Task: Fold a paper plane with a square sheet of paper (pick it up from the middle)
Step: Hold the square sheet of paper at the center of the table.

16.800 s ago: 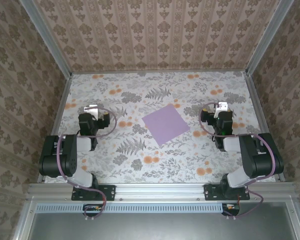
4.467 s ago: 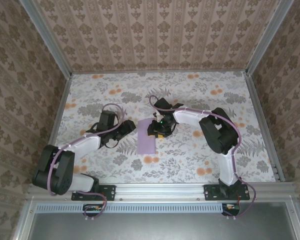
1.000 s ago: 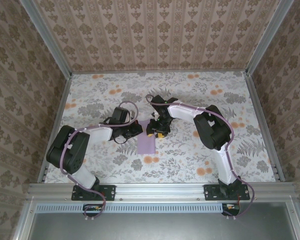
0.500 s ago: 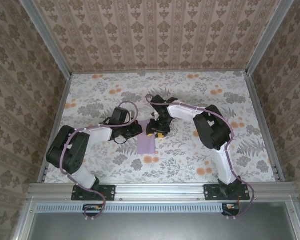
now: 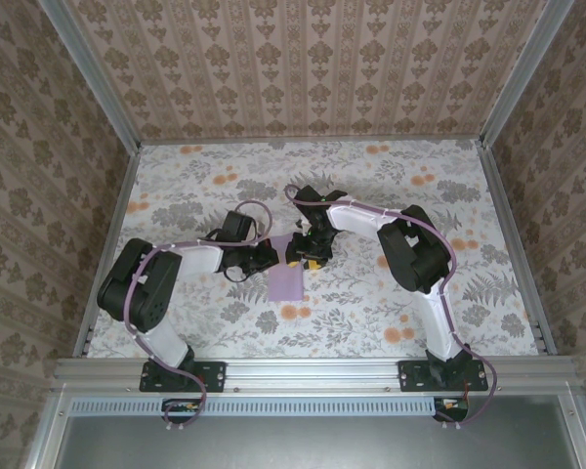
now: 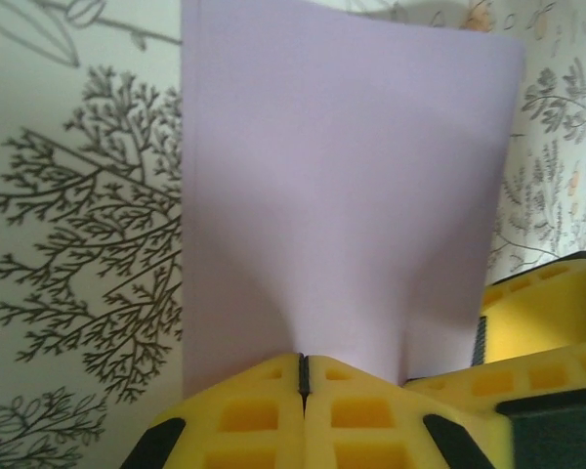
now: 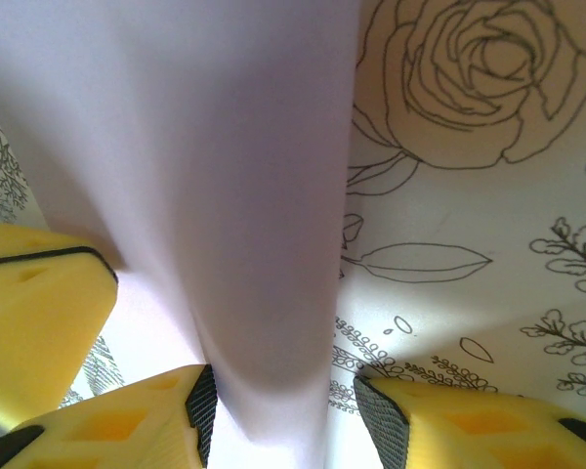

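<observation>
Square sheet of paper (image 5: 287, 281) lies folded to a narrow lilac strip at the worktop's centre, on the floral tablecloth (image 5: 400, 181). Left gripper (image 6: 303, 363) is shut on the strip, well in from its left edge. Right gripper (image 7: 283, 391) stands half-spread astride a raised hump of paper, its right finger (image 7: 410, 415) just clear of it.

The top camera looks down from high and far; both wrist cameras sit very close to the folded lilac-purple paper sheet (image 5: 287, 282), shared by all
</observation>
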Tool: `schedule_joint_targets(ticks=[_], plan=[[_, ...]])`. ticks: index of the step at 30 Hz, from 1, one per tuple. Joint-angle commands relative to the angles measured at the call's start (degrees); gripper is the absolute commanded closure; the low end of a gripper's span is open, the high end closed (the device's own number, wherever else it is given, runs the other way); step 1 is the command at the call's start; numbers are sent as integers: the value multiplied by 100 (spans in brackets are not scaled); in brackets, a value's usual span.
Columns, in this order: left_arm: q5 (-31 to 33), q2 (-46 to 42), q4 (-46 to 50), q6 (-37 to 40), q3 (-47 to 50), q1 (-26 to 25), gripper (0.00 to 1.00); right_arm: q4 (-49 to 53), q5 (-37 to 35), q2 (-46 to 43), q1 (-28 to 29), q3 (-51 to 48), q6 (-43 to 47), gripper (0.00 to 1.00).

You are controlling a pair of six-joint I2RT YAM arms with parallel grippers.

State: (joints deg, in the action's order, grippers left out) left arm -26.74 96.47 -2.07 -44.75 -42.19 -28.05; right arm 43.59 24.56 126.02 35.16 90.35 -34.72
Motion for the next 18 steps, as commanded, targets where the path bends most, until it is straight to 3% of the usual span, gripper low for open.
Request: schedule_joint_targets(ticks=[1,8,18], plan=[[171,139,475,167,-174,-7,100,83,-1729,1426,28,-651,53,47],[340,263,962,311,-228,-5,100,93,-1594,1004,25,-641,53,47],[510,336,1173,357,-193,-39,100,-275,-1025,-1126,-79,-773,62,43]])
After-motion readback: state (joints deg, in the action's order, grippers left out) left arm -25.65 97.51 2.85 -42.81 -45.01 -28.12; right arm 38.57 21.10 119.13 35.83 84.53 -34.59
